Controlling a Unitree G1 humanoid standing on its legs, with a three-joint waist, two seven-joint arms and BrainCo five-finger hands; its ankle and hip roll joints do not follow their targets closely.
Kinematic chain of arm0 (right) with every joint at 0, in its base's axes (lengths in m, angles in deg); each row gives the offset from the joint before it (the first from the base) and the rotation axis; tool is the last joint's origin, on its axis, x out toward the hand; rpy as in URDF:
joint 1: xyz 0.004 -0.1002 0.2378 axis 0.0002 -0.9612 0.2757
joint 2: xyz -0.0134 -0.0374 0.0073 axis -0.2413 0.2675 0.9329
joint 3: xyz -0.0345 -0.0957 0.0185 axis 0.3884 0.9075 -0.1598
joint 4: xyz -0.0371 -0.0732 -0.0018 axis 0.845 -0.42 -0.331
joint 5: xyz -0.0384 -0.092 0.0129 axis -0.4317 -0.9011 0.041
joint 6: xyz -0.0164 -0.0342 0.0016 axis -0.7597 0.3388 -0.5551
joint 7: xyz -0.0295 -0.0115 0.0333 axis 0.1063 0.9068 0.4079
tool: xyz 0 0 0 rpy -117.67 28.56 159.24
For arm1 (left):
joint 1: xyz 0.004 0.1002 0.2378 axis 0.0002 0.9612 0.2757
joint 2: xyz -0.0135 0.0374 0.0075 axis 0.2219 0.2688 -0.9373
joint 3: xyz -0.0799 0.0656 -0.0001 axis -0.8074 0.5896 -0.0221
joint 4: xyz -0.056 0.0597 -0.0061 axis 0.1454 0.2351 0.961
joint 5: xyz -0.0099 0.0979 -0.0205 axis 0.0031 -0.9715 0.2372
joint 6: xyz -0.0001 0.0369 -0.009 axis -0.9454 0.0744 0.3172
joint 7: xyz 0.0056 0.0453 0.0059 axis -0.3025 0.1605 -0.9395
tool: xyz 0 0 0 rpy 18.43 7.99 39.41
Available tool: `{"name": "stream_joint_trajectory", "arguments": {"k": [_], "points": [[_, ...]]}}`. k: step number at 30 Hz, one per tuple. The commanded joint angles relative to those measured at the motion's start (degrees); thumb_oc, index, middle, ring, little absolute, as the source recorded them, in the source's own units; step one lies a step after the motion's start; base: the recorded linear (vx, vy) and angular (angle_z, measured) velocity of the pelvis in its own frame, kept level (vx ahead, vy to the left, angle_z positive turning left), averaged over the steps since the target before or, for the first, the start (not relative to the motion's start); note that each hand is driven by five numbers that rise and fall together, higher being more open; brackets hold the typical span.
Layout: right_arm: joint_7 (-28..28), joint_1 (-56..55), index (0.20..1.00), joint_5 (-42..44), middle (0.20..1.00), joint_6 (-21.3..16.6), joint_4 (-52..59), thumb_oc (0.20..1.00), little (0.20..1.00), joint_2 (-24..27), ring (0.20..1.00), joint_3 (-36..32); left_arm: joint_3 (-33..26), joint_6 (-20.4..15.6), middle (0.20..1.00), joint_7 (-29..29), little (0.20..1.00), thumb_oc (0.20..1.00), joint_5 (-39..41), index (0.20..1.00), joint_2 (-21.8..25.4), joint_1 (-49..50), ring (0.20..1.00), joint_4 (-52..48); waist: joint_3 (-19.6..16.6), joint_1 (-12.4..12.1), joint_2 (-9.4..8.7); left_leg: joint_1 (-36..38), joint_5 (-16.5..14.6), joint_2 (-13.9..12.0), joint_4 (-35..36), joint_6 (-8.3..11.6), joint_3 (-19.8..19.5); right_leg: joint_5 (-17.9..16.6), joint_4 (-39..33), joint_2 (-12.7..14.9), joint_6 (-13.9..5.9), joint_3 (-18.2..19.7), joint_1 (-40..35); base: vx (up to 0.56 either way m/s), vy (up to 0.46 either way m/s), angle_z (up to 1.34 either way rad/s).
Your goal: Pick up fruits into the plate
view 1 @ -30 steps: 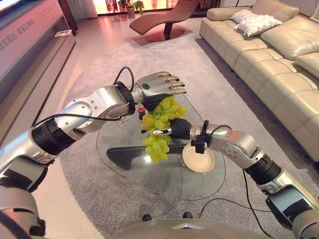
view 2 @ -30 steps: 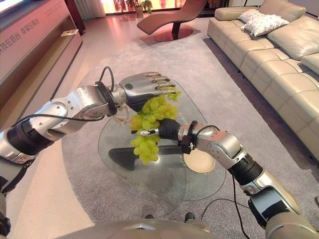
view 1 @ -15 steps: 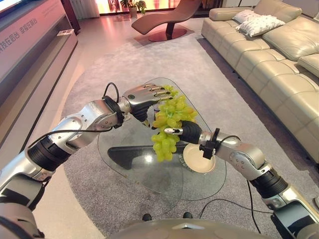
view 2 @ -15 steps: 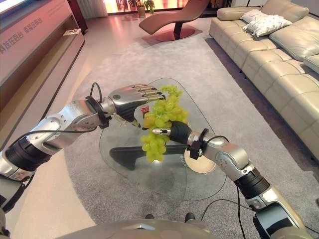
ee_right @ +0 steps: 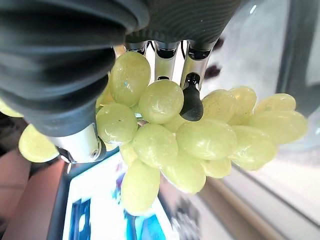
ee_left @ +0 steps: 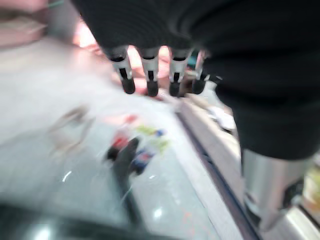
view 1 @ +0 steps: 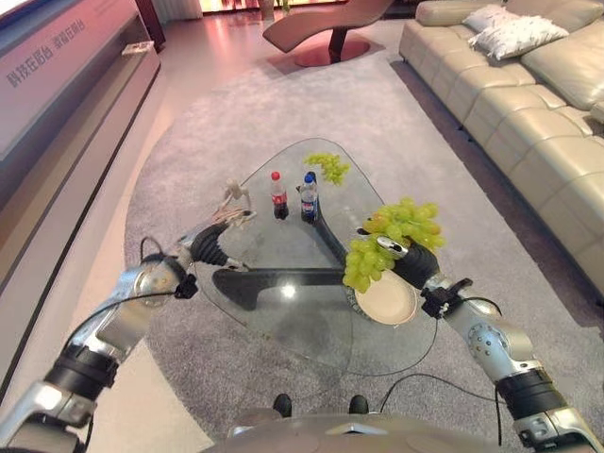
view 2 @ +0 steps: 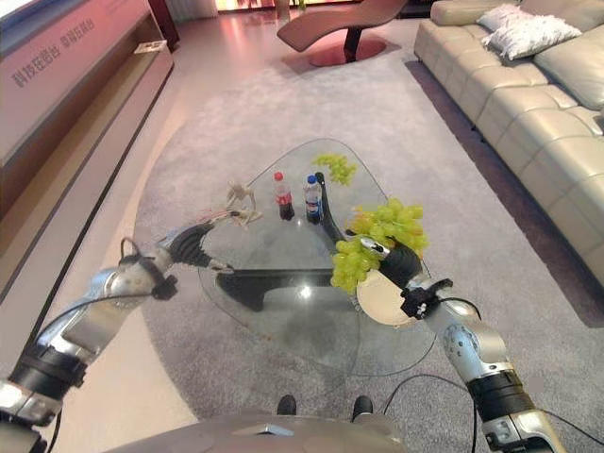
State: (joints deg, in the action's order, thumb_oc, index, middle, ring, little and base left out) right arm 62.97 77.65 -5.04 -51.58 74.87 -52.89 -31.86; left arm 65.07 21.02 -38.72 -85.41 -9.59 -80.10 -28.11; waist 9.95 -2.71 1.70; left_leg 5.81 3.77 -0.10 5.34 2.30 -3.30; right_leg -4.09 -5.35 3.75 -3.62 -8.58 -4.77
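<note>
One grape bunch (view 1: 389, 241) clenched in my right hand (view 1: 413, 263), long axis slanting down-left over the plate (view 1: 387, 298) near the glass table (view 1: 283, 311) edge; left hand (view 1: 212, 241) relaxed, empty.

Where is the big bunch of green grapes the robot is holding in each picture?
Left eye view: grapes in the right hand, just above the plate.
Right eye view: same spot, above the plate.
Left wrist view: too blurred to tell.
Right wrist view: close up, fingers curled round them.
Shared landmark: the two bottles.
</note>
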Motion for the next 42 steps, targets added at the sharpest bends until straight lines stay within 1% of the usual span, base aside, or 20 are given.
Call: {"name": "stream_joint_trajectory", "arguments": {"k": [1, 4, 6, 8, 9, 10, 12, 14, 15, 17, 18, 20, 23, 25, 27, 28, 30, 32, 35, 42], "points": [[2.1, 4.2, 0.200, -1.5, 0.200, -9.3, 2.3, 0.200, 0.200, -1.1, 0.200, -4.0, -2.8, -1.3, 1.000, -4.9, 1.000, 1.000, 11.7, 1.000, -0.3, -2.1, 1.000, 4.4, 2.1, -0.1, -1.22, 0.0, -6.9, 1.3, -5.1, -1.17, 2.9, 3.7, 3.3, 0.2, -1.35, -0.6, -0.9, -0.11, -0.012, 0.01], [5.7, 6.4, 0.200, -4.7, 0.200, -13.1, -1.8, 0.200, 0.200, 0.4, 0.200, -5.3, -3.1, -3.1, 1.000, -7.6, 1.000, 1.000, 20.2, 1.000, -4.7, -1.0, 1.000, 12.3, 6.4, 0.5, -0.45, -3.4, -6.5, 1.2, -6.8, -0.97, 2.8, 3.8, 5.2, 0.1, -0.83, -0.2, 2.5, -0.19, -0.016, 0.01], [7.0, 8.3, 0.200, -5.8, 0.200, -14.8, -4.7, 0.200, 0.200, 1.7, 0.200, -5.9, -2.6, -4.4, 1.000, -7.4, 1.000, 1.000, 24.3, 1.000, -7.0, -0.9, 1.000, 16.8, 8.9, 0.6, -0.01, -5.0, -6.2, 1.2, -7.6, -0.86, 2.6, 3.7, 6.1, 0.1, -0.53, -0.1, 4.2, -0.18, -0.030, -0.01], [9.5, 11.6, 0.200, -7.8, 0.200, -16.5, -8.4, 0.200, 0.200, 3.3, 0.200, -5.7, -1.3, -5.6, 1.000, -7.9, 1.000, 1.000, 28.3, 1.000, -9.7, -1.8, 1.000, 23.3, 12.5, 0.8, 0.67, -7.8, -5.7, 1.4, -9.1, -0.72, 2.1, 3.7, 7.9, 0.1, -0.17, 0.1, 7.0, -0.17, -0.049, 0.00], [10.1, 12.3, 0.200, -8.4, 0.200, -16.6, -9.0, 0.200, 0.200, 3.6, 0.200, -5.5, -1.1, -5.6, 1.000, -8.0, 1.000, 1.000, 29.4, 1.000, -10.2, -2.1, 1.000, 24.9, 13.2, 0.8, 0.75, -8.4, -5.6, 1.4, -9.3, -0.69, 2.0, 3.7, 8.4, 0.1, -0.13, 0.1, 7.6, -0.17, -0.066, 0.01], [11.6, 14.3, 0.200, -8.9, 0.200, -16.6, -10.3, 0.200, 0.200, 4.1, 0.200, -4.7, -0.8, -5.9, 1.000, -7.7, 1.000, 1.000, 30.9, 1.000, -11.4, -3.1, 1.000, 28.6, 15.0, 1.0, 0.90, -9.8, -5.3, 1.4, -9.9, -0.63, 1.9, 3.8, 9.5, 0.1, -0.02, 0.0, 9.3, -0.15, -0.071, -0.01], [13.6, 17.3, 0.200, -11.1, 0.200, -16.3, -12.2, 0.200, 0.200, 4.7, 0.200, -3.7, -0.8, -4.6, 1.000, -6.2, 1.000, 1.000, 33.9, 1.000, -13.4, -4.8, 1.000, 34.6, 17.5, 1.5, 1.04, -12.5, -5.0, 1.4, -11.5, -0.49, 1.7, 3.8, 11.5, 0.2, 0.15, -0.1, 12.3, -0.15, -0.080, -0.01], [13.9, 19.7, 0.200, -11.4, 0.200, -16.1, -14.3, 0.200, 0.200, 5.3, 0.200, -3.0, 0.0, -4.3, 1.000, -6.0, 1.000, 1.000, 33.3, 1.000, -14.4, -6.0, 1.000, 38.2, 19.1, 1.8, 1.10, -14.6, -4.6, 1.5, -12.5, -0.50, 1.5, 3.7, 12.9, 0.2, 0.25, 0.0, 14.9, -0.11, -0.070, -0.03], [14.2, 21.4, 0.200, -11.5, 0.200, -15.4, -15.9, 0.200, 0.200, 6.0, 0.200, -2.5, 0.7, -3.3, 1.000, -5.9, 1.000, 1.000, 32.9, 1.000, -14.9, -6.7, 1.000, 40.6, 19.8, 1.9, 1.17, -16.6, -4.3, 1.6, -13.1, -0.49, 1.4, 3.8, 14.1, 0.1, 0.33, 0.1, 17.1, -0.08, -0.069, -0.03], [14.0, 24.0, 0.200, -11.5, 0.200, -15.5, -19.0, 0.200, 0.200, 7.4, 0.200, -1.5, 2.1, -3.0, 1.000, -5.9, 1.000, 1.000, 31.9, 1.000, -15.4, -7.6, 1.000, 43.4, 19.8, 1.9, 1.48, -20.1, -3.7, 1.6, -13.7, -0.42, 1.2, 3.9, 15.4, 0.1, 0.46, 0.0, 20.9, -0.07, -0.078, -0.07], [14.4, 24.8, 0.200, -11.9, 0.200, -15.1, -19.7, 0.200, 0.200, 7.8, 0.200, -1.1, 2.7, -2.2, 1.000, -6.1, 1.000, 1.000, 31.6, 1.000, -15.6, -7.8, 1.000, 43.9, 19.8, 1.9, 1.61, -21.1, -3.5, 1.6, -13.8, -0.43, 1.0, 3.9, 15.9, 0.1, 0.51, 0.0, 22.0, -0.06, -0.081, -0.10], [16.2, 28.1, 0.200, -13.1, 0.200, -14.4, -22.2, 0.200, 0.200, 9.3, 0.200, 0.4, 4.8, -1.3, 1.000, -6.6, 1.000, 1.000, 29.3, 1.000, -16.0, -8.2, 1.000, 45.5, 19.8, 1.6, 2.03, -25.4, -3.2, 2.1, -14.9, -0.60, 0.5, 3.9, 17.9, 0.2, 0.61, 0.1, 26.9, -0.04, -0.068, -0.06], [17.0, 31.2, 0.200, -14.5, 0.200, -13.1, -24.1, 0.200, 0.200, 11.2, 0.200, 1.5, 6.3, -2.0, 1.000, -6.5, 1.000, 1.000, 29.6, 1.000, -16.3, -7.7, 1.000, 45.6, 19.8, 1.1, 2.54, -29.4, -3.2, 2.7, -16.5, -0.61, 0.3, 3.9, 19.6, 0.7, 0.46, 0.3, 31.3, -0.04, -0.011, -0.08], [17.4, 34.5, 0.200, -16.6, 0.200, -11.1, -26.1, 0.200, 0.200, 12.6, 0.200, 2.8, 7.4, -2.7, 1.000, -6.5, 1.000, 1.000, 30.2, 1.000, -16.5, -8.0, 1.000, 45.3, 19.8, 0.6, 2.98, -33.7, -3.3, 3.2, -18.3, -0.71, 0.6, 3.9, 21.9, 1.3, 0.23, 0.3, 36.0, -0.05, 0.036, -0.10], [18.4, 35.7, 0.200, -17.5, 0.200, -10.3, -26.5, 0.200, 0.200, 12.8, 0.200, 3.6, 8.0, -3.0, 1.000, -7.1, 1.000, 1.000, 30.4, 1.000, -16.7, -7.9, 1.000, 44.2, 19.8, 0.2, 3.22, -36.1, -3.8, 3.4, -20.0, -0.76, 0.9, 4.5, 23.9, 1.5, 0.18, 0.3, 38.5, -0.03, 0.006, -0.07], [19.4, 36.8, 0.200, -18.6, 0.200, -9.0, -26.9, 0.200, 0.200, 12.7, 0.200, 4.1, 8.6, -2.7, 1.000, -7.8, 1.000, 1.000, 30.8, 1.000, -16.6, -8.1, 1.000, 42.7, 19.8, -0.2, 3.36, -38.5, -4.1, 3.5, -21.7, -0.76, 1.1, 4.7, 25.5, 1.9, 0.11, -0.1, 40.8, -0.04, -0.018, 0.00], [19.7, 37.5, 0.200, -18.8, 0.200, -8.4, -27.3, 0.200, 0.200, 12.8, 0.200, 4.4, 8.9, -2.5, 1.000, -8.0, 1.000, 1.000, 31.1, 1.000, -16.5, -8.3, 1.000, 41.9, 19.8, -0.4, 3.45, -39.9, -4.3, 3.5, -22.4, -0.78, 1.1, 4.8, 26.3, 2.0, 0.11, -0.3, 42.1, -0.03, -0.017, 0.13], [20.8, 40.4, 0.200, -19.4, 0.200, -6.4, -29.1, 0.200, 0.200, 13.1, 0.200, 5.4, 10.1, -1.9, 1.000, -8.6, 1.000, 1.000, 31.6, 1.000, -16.0, -9.5, 1.000, 40.0, 19.8, -1.0, 3.91, -43.2, -4.8, 3.6, -24.4, -0.80, 1.3, 5.2, 28.1, 2.3, 0.23, -0.7, 45.3, -0.03, -0.021, 0.16], [22.2, 43.2, 0.200, -20.3, 0.200, -4.8, -31.2, 0.200, 0.200, 13.3, 0.200, 6.9, 11.0, -1.7, 1.000, -8.9, 1.000, 1.000, 32.4, 1.000, -15.5, -10.4, 1.000, 38.7, 19.8, -1.6, 4.46, -45.7, -4.7, 3.8, -25.3, -1.02, 1.1, 5.3, 29.5, 2.4, 0.47, -1.0, 47.7, -0.02, -0.005, 0.14], [24.5, 47.0, 0.200, -23.3, 0.200, -0.7, -33.8, 0.200, 0.200, 13.5, 0.200, 10.0, 12.4, -1.6, 1.000, -9.7, 1.000, 1.000, 33.1, 1.000, -15.3, -10.4, 1.000, 37.0, 19.8, -2.6, 5.20, -48.1, -4.6, 4.6, -26.3, -1.28, 0.5, 5.0, 30.6, 2.3, 0.66, -1.2, 50.5, 0.00, 0.014, 0.06]]}}
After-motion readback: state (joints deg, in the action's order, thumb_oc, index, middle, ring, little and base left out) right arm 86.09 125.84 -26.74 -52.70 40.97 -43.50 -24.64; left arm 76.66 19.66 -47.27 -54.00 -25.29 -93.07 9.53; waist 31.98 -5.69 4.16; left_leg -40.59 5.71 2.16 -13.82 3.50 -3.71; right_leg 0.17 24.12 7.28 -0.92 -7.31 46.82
